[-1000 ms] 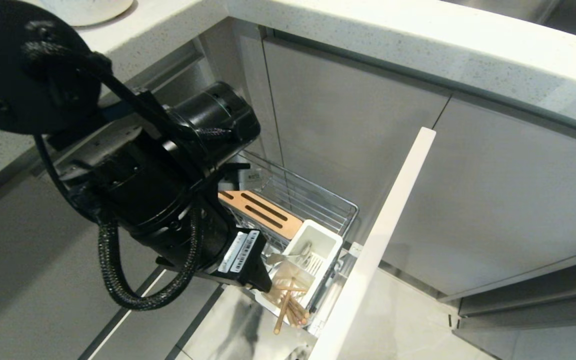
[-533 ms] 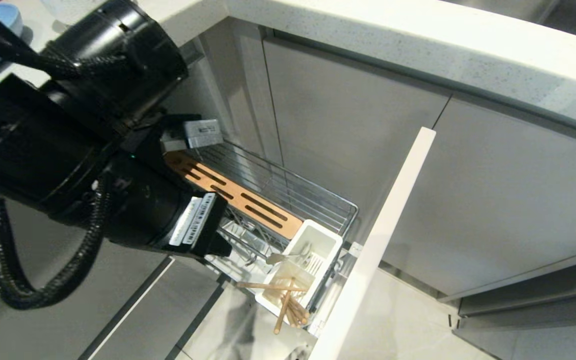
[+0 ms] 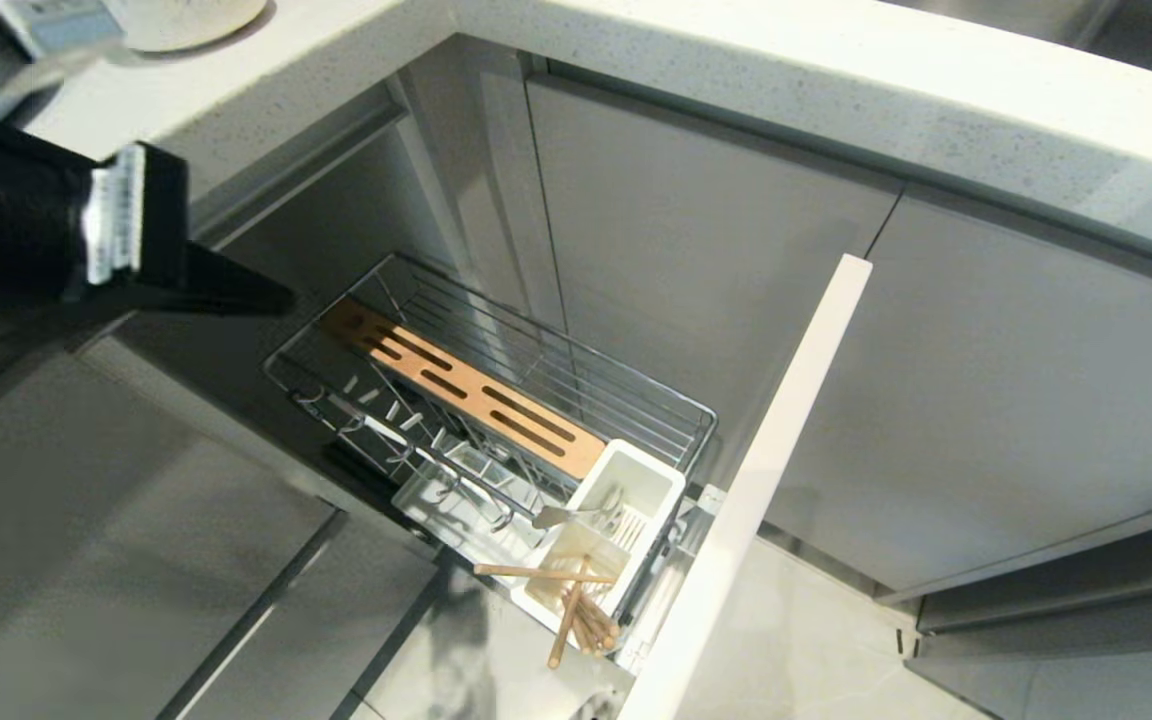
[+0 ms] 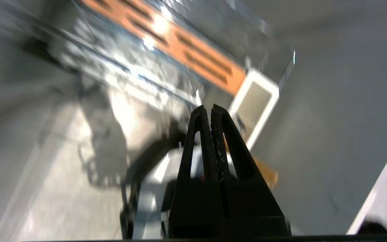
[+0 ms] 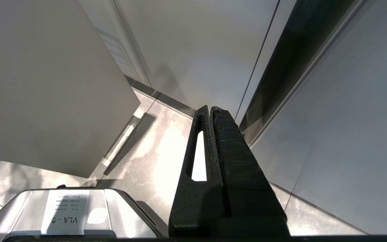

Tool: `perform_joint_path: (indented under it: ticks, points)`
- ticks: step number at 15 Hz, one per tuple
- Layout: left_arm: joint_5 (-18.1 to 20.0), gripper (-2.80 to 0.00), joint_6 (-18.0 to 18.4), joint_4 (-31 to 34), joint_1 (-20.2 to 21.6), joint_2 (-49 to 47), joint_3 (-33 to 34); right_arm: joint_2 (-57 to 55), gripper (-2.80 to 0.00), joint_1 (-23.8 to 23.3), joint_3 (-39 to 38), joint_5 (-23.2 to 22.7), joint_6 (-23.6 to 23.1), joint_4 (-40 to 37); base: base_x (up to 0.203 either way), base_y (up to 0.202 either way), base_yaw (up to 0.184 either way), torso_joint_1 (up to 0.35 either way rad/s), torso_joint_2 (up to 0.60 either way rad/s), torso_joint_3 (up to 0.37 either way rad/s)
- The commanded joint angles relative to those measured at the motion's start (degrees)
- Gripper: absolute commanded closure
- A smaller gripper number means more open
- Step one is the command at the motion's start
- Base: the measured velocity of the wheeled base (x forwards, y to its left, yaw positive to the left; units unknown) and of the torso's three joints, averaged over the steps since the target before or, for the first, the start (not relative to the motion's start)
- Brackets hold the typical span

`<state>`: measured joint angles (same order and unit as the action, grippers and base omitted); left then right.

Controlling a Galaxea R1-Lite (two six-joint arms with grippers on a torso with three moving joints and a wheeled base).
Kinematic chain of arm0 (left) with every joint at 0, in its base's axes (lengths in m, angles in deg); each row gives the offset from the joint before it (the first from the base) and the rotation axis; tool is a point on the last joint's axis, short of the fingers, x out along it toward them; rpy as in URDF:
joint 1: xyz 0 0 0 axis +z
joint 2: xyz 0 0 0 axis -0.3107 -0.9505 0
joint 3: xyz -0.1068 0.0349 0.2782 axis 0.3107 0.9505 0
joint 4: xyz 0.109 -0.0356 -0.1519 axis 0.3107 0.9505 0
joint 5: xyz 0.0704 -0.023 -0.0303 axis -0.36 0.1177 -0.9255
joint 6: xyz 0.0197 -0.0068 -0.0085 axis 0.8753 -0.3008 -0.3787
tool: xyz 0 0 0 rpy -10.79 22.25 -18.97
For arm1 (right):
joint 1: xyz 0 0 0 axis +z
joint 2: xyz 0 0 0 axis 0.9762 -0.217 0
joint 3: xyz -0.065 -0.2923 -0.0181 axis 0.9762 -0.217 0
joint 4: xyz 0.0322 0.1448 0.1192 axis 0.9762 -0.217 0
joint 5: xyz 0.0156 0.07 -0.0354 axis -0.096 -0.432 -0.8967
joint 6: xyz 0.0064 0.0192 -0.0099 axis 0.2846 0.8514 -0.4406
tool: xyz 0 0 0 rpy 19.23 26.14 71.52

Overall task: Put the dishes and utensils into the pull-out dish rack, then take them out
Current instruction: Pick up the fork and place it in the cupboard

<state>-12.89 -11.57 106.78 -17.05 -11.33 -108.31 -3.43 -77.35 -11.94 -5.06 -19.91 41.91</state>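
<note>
The pull-out dish rack (image 3: 636,395) stands drawn out from the cabinet, with its slotted wooden strip (image 3: 466,390) and its white utensil cup (image 3: 651,480) at the front. Light-wood chopsticks (image 3: 576,615) lean in the cup's near end, one lying across its rim. Silver cutlery (image 3: 576,515) rests in the cup too. My left gripper (image 3: 281,296) hangs high to the rack's upper left, shut and empty. In the left wrist view the shut left gripper (image 4: 210,107) points down at the blurred rack (image 4: 136,64). A white round dish (image 3: 176,15) shows partly on the counter.
The rack's tall pale front panel (image 3: 766,480) juts out towards me. Grey cabinet fronts (image 3: 696,240) sit under the speckled counter (image 3: 836,90). My right gripper (image 5: 210,108) is parked shut low over the tiled floor (image 5: 146,158), beside my base (image 5: 62,211).
My left arm has lifted out of the rack and swung up to the upper left. Its jaws have closed empty, and one chopstick now lies across the cup's rim.
</note>
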Motion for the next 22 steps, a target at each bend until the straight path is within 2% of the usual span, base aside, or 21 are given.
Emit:
perform_joint_path:
  ticks: [1, 5, 7, 10, 12, 14, 16, 17, 18, 20, 21, 22]
  points:
    - [-0.07, 0.00, 1.76, -2.45, 6.96, 5.77, 0.06, 0.24, 0.00, -0.03, -0.09, -0.01, 0.04, 0.02, 0.000, 0.000, 0.000, 0.000, 0.00, 0.000]
    - [0.77, 0.00, 6.46, -8.64, 20.34, 13.31, 0.13, 0.18, 0.00, -0.01, -0.09, -0.02, 0.07, 0.02, 0.000, 0.000, 0.000, 0.000, 0.00, 0.000]
    - [3.23, 0.00, 8.59, -9.89, 27.77, 15.99, 0.15, 0.22, 0.00, 0.02, -0.09, 0.01, 0.05, 0.02, 0.000, 0.000, 0.000, 0.000, 0.00, 0.000]
    - [10.05, 0.00, 11.15, -11.53, 42.97, 18.35, 0.49, 0.24, 0.00, 0.06, -0.09, 0.04, 0.01, 0.02, 0.000, 0.000, 0.000, 0.000, 0.00, 0.000]
    - [16.08, 0.00, 13.18, -14.79, 53.54, 19.81, 2.50, 0.23, 0.00, 0.02, -0.09, -0.02, 0.04, 0.02, 0.000, 0.000, 0.000, 0.000, 0.00, 0.000]
    - [19.85, 0.00, 15.40, -17.42, 60.86, 20.57, 4.55, 0.24, 0.00, -0.01, -0.09, -0.02, -0.02, 0.02, 0.000, 0.000, 0.000, 0.000, 0.00, 0.000]
    - [23.97, 0.00, 16.16, -19.07, 70.17, 20.04, 5.00, 0.15, 0.00, 0.06, -0.09, -0.02, -0.01, 0.02, 0.000, 0.000, 0.000, 0.000, 0.00, 0.000]
    - [26.80, 0.00, 16.27, -20.09, 74.75, 19.58, 5.10, 0.24, 0.00, -0.03, -0.09, -0.02, 0.01, 0.02, 0.000, 0.000, 0.000, 0.000, 0.00, 0.000]
    - [31.33, 0.00, 16.33, -21.02, 81.56, 19.11, 5.16, 0.22, 0.00, 0.04, -0.09, 0.00, -0.01, 0.02, 0.000, 0.000, 0.000, 0.000, 0.00, 0.000]
    - [42.81, 0.00, 16.50, -22.54, 94.15, 18.07, 5.24, 0.21, 0.00, 0.02, -0.09, -0.02, 0.00, 0.02, 0.000, 0.000, 0.000, 0.000, 0.00, 0.000]
    - [49.23, 0.00, 16.58, -23.86, 98.79, 16.92, 5.24, 0.23, 0.00, 0.04, -0.09, -0.02, 0.02, 0.02, 0.000, 0.000, 0.000, 0.000, 0.00, 0.000]
    - [53.14, 0.00, 16.67, -25.23, 102.17, 15.15, 5.03, 0.23, 0.00, 0.06, -0.09, -0.02, 0.05, 0.02, 0.000, 0.000, 0.000, 0.000, 0.00, 0.000]
